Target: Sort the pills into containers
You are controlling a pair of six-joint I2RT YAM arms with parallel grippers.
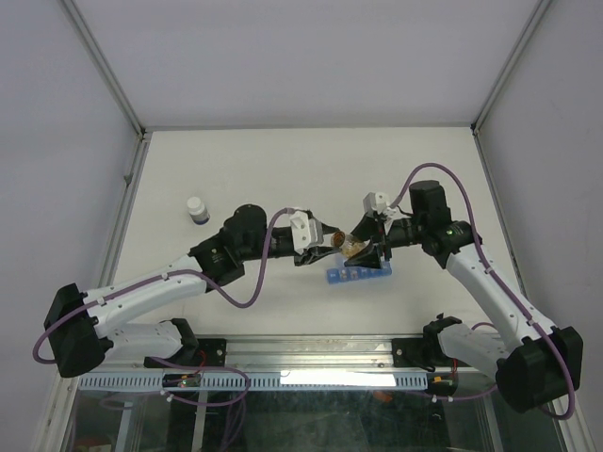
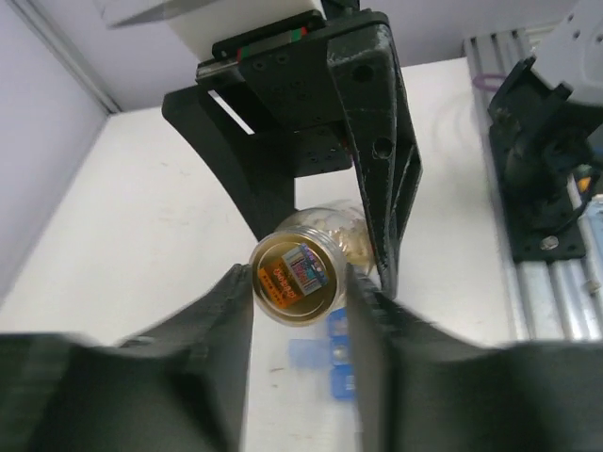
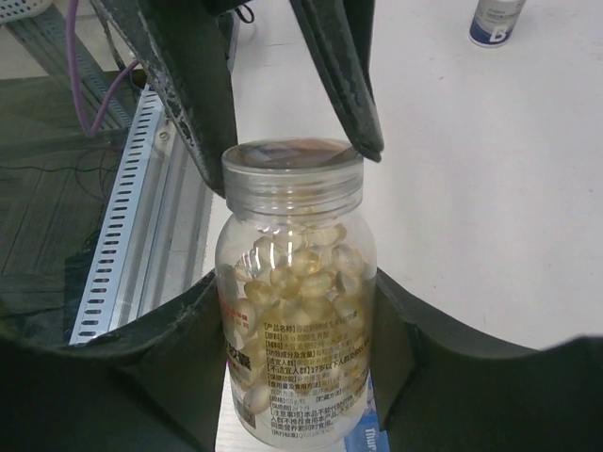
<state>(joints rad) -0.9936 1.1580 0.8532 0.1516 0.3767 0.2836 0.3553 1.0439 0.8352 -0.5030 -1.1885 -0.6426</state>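
A clear pill bottle full of yellow softgels hangs tilted well above the blue pill-organiser strip. My right gripper is shut on the bottle's body. My left gripper opens around the bottle's top end, one finger at each side. In the right wrist view the left fingers flank the cap. The organiser shows below the bottle in the left wrist view, with one lid open, and as a blue corner in the right wrist view.
A small white bottle with a blue label stands at the table's left; it also shows in the right wrist view. An aluminium rail runs along the near edge. White walls enclose the table.
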